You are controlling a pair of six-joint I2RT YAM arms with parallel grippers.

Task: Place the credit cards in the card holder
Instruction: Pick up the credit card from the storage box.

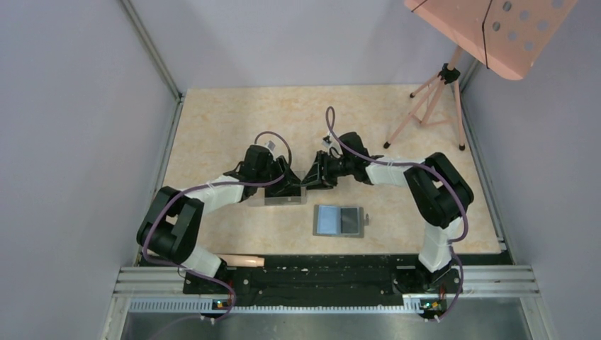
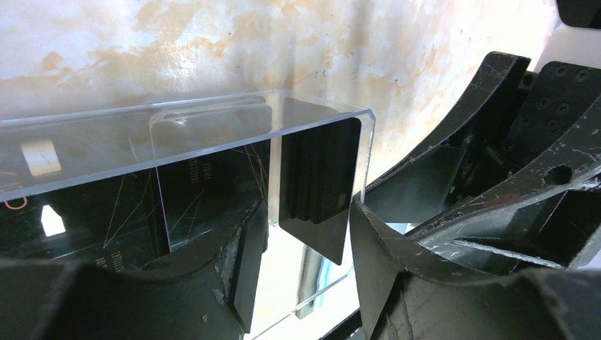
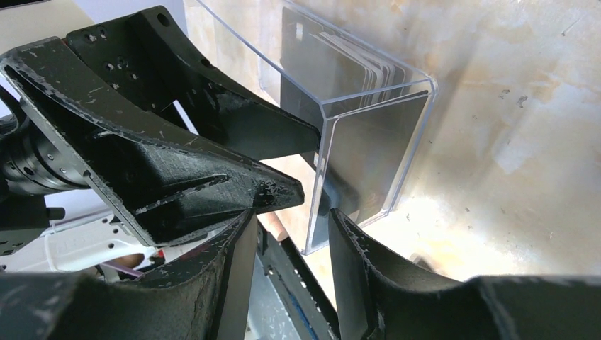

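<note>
Your left jaws straddled the clear box (image 2: 85, 152), likely steadying it; whether they pinched it I couldn't tell. Your right jaws stood part-open astride its end wall, seemingly after the credit cards (image 2: 319, 177) upright inside. Only the top view showed the whole card holder (image 1: 339, 221), lying open on the bench (image 1: 234, 120) nearby.

Pale lavender walls (image 1: 71, 142), beige marbled tabletop (image 1: 234, 113), pink perforated board (image 1: 468, 21) on tripod (image 1: 448, 74), possibly a music stand
</note>
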